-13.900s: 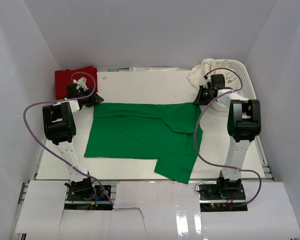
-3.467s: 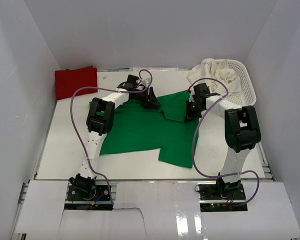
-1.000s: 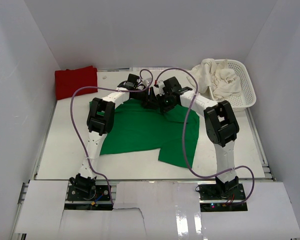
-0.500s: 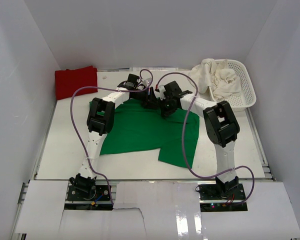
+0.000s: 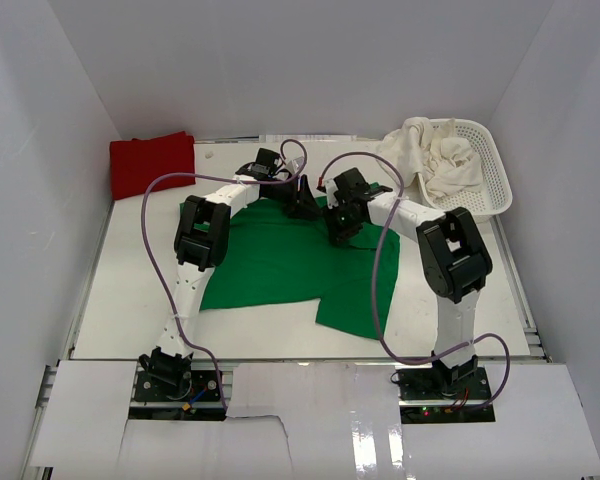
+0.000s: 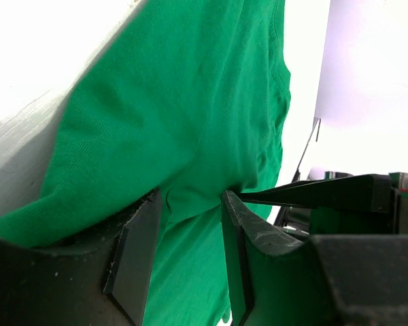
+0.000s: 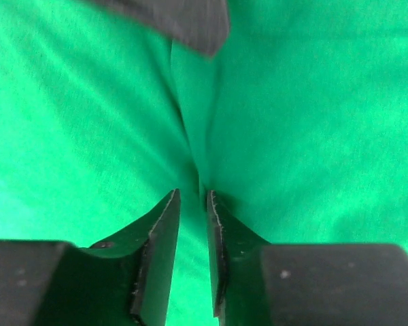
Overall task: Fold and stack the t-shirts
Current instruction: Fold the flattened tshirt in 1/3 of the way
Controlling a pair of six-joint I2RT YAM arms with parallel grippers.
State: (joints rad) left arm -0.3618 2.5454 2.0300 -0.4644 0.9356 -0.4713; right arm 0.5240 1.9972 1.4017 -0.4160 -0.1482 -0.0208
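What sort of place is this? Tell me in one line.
Probably a robot lab's test cell for folding laundry: white walls box in a table, two arms are bolted at its edge, and a green shirt lies spread out.

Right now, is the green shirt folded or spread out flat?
Neither quite: the green t-shirt lies mostly flat on the table, but its far edge is bunched up, a ridge between the right gripper's jaws.

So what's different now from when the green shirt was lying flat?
The left arm and right arm swung in from the far corners to the middle. Their jaws are at the green shirt, and it's been pulled in narrower and bunched. The red shirt and basket stayed put.
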